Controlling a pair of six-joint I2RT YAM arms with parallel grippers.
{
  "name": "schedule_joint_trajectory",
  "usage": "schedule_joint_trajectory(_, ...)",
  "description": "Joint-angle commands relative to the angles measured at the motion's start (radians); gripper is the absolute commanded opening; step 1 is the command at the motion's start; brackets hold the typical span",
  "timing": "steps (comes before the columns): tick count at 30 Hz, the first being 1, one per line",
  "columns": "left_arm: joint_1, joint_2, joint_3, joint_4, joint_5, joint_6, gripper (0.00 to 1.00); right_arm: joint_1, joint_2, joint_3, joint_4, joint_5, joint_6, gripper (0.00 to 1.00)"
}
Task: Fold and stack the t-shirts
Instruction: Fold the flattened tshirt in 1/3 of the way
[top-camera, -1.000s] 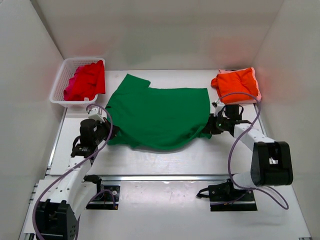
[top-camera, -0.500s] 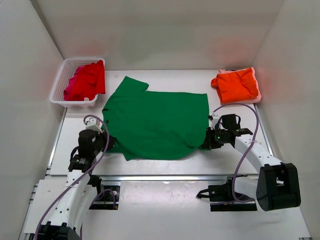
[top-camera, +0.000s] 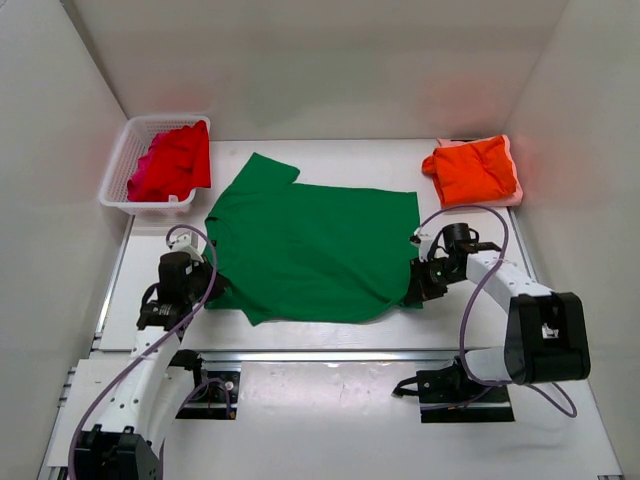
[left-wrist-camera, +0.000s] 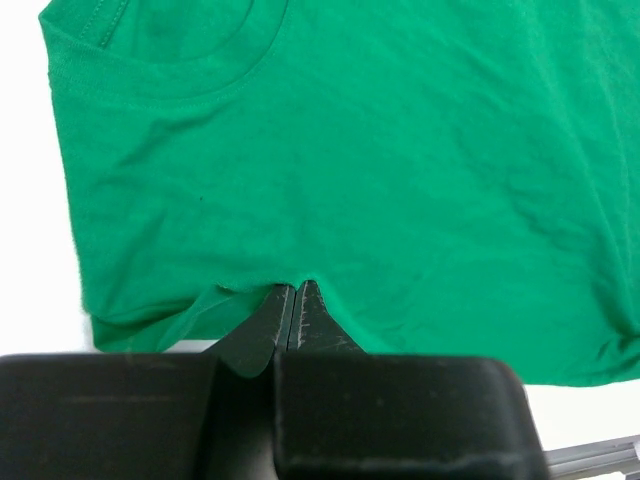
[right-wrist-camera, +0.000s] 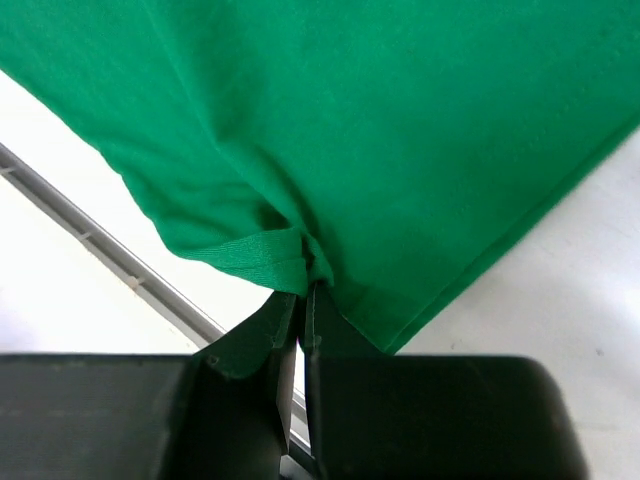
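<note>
- The green t-shirt (top-camera: 315, 250) lies spread open in the middle of the table (top-camera: 330, 335). Its collar end is to the left, its hem to the right, and one sleeve pokes out toward the far left. I see no fold in it yet.
- The left gripper (top-camera: 205, 290) is pinched shut on the shirt's near-left edge. In its wrist view the jaws meet on the cloth, just below the collar.
- The right gripper (top-camera: 415, 285) is likewise clamped on the green shirt, at the near-right hem corner. A small bunch of hem is gathered at its tips.
- The orange t-shirt (top-camera: 472, 170) sits folded into a neat block at the far right of the table, well apart from the green one. That one looks finished to me.
- A pale pink edge shows beneath it. I cannot tell whether that is another folded shirt.
- The red t-shirt (top-camera: 185, 155) and the magenta t-shirt (top-camera: 145, 180) are heaped unfolded in the white basket (top-camera: 118, 170) at the far left.
- By my reckoning the job is early on. One shirt is surely folded, the green one is laid out and held for its first fold, and at least two wait in the basket.
- The stack needs the green one next.
</note>
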Motion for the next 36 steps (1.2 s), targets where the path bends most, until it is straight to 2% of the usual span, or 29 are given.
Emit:
schedule_joint_trajectory(1,0.005,0.038,0.060,0.054,0.004,-0.012,0.00,0.022,0.028,0.061,-0.016,-0.036,-0.049,0.00)
schedule_joint_trajectory(6,0.019,0.099,0.110,0.086,-0.009,0.005,0.00,0.038,0.100,0.122,-0.049,-0.016,-0.089,0.00)
schedule_joint_trajectory(18,0.054,0.288,0.238,0.175,0.018,0.019,0.00,-0.014,0.234,0.289,-0.141,-0.005,-0.200,0.00)
schedule_joint_trajectory(29,0.096,0.453,0.330,0.266,0.017,0.018,0.00,-0.036,0.318,0.357,-0.137,0.010,-0.204,0.00)
schedule_joint_trajectory(36,0.102,0.518,0.324,0.332,0.020,0.021,0.00,-0.043,0.354,0.374,-0.109,0.026,-0.188,0.00)
